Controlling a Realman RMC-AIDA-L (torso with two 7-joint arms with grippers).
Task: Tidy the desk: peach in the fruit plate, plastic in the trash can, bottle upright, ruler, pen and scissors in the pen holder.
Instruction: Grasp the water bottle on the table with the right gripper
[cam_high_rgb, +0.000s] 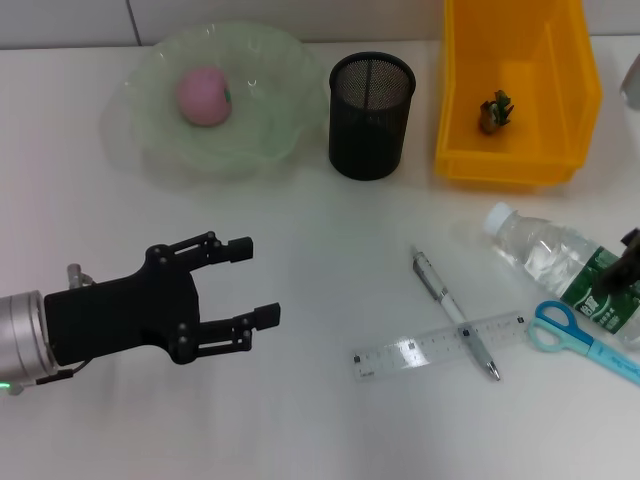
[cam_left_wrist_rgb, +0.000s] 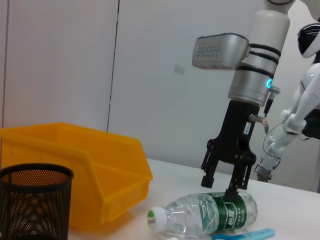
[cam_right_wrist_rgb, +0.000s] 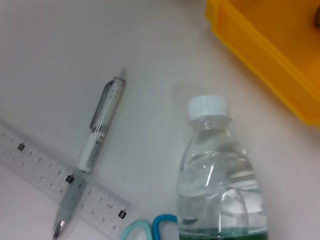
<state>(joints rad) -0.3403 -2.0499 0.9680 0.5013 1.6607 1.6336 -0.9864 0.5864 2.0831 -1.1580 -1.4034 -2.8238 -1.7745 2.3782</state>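
- Head view: the clear plastic water bottle with a green label (cam_high_rgb: 562, 262) lies on its side at the right of the white desk (cam_high_rgb: 300, 300), white cap toward the yellow plastic bin (cam_high_rgb: 517, 95), base toward the right edge. Its long axis runs slantwise, away from the robot to its left. The right gripper (cam_high_rgb: 622, 268) shows only as a dark tip over the label, so the right arm is much the nearer. The left gripper (cam_high_rgb: 248, 295) hovers well apart over the near left, jaws wide and empty.
- Just beside the bottle lie the blue-handled scissors (cam_high_rgb: 572, 332). The grey-and-white pen (cam_high_rgb: 455, 313) lies across the clear plastic ruler (cam_high_rgb: 440, 346). The pink peach (cam_high_rgb: 204, 96) already sits in the pale green glass fruit plate (cam_high_rgb: 150, 130). The black mesh pen holder (cam_high_rgb: 371, 115) stands empty; a small dark-green scrap (cam_high_rgb: 496, 111) lies in the bin.
- Left wrist view: the right gripper (cam_left_wrist_rgb: 224, 181) comes straight down on the bottle (cam_left_wrist_rgb: 205, 214), jaws parted; one finger (cam_left_wrist_rgb: 239, 176) shows in front of the label and the other hangs clear above the bottle, nothing clamped yet.
- Right wrist view: the bottle (cam_right_wrist_rgb: 220, 185) lies close under the camera, its cap (cam_right_wrist_rgb: 208, 106) pointing to the bin (cam_right_wrist_rgb: 260, 45). The pen (cam_right_wrist_rgb: 90, 152), ruler (cam_right_wrist_rgb: 45, 172) and scissors (cam_right_wrist_rgb: 150, 229) are beside it. I judge the scissors the likeliest obstruction.
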